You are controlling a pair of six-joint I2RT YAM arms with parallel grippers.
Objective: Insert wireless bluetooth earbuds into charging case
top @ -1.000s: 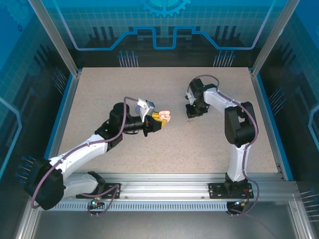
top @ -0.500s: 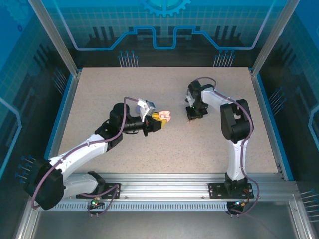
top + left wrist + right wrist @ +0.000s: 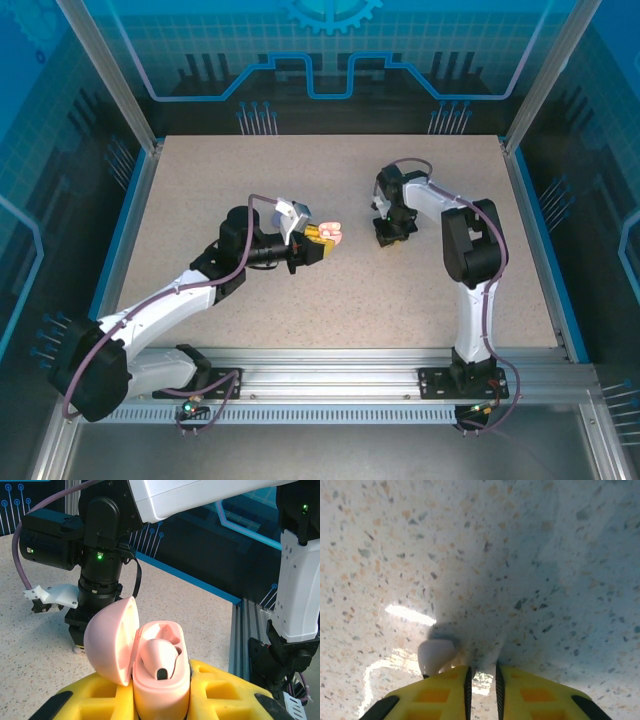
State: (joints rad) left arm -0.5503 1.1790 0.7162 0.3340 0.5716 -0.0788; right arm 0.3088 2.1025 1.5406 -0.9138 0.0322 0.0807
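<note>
The left gripper [image 3: 160, 696] reaches toward the middle of the tabletop [image 3: 200, 180], its yellow jaws pinching a pink case [image 3: 161, 686] by the lower body. The case is held clear of the tabletop and stands open. Its rounded lid [image 3: 111, 640] is swung back to the left on its hinge and tilts away from the body. One pale pink earbud [image 3: 159, 656] sits in a well of the case, with the dark end of its stem facing the left wrist camera. I cannot tell from this angle whether the well beside it is filled.

The right gripper [image 3: 482, 676] points straight down at the tabletop, to the right of the case and apart from it. Its tips are at or just above the speckled surface. Its jaws stand a narrow slit apart, and nothing shows in the gap. A second pale earbud [image 3: 436, 655] lies on the tabletop just outside the left jaw's tip, close against it. Whether it touches the jaw I cannot tell, as shadow covers that spot.
</note>
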